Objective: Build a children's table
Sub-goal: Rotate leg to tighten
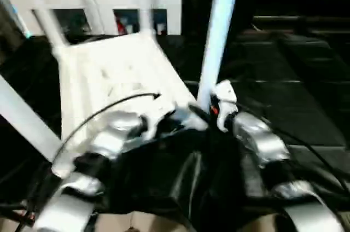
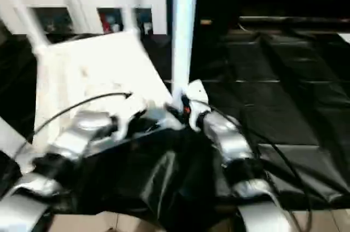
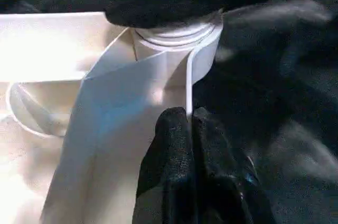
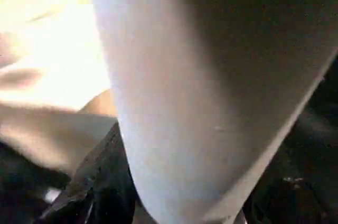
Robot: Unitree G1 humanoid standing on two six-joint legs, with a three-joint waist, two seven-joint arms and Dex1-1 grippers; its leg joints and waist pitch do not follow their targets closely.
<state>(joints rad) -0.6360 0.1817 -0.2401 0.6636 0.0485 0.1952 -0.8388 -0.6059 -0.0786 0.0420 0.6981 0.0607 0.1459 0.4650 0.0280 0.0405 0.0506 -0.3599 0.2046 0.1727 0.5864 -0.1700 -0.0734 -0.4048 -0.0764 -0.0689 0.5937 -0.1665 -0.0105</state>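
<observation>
1. Table top (image 1: 109, 73) lies upside down on the black worktop (image 1: 306, 106), legs up.
2. Left gripper (image 3: 189, 115): fingers pinched on a thin rib by the corner socket (image 3: 174, 36).
3. Right gripper (image 1: 219, 112): fingers around the near leg (image 1: 219, 29); grip unclear.
4. Best: keep leg plumb, press straight down.

Head stereo downward; wrists seemingly close-up.

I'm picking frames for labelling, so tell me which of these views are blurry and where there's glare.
Left eye view: motion blur smears the upright leg and the cabinet. Right eye view: equally soft. Left wrist view: sharper, glare on the tabletop rim. Right wrist view: the leg sits too close, out of focus, half in shadow.
</observation>
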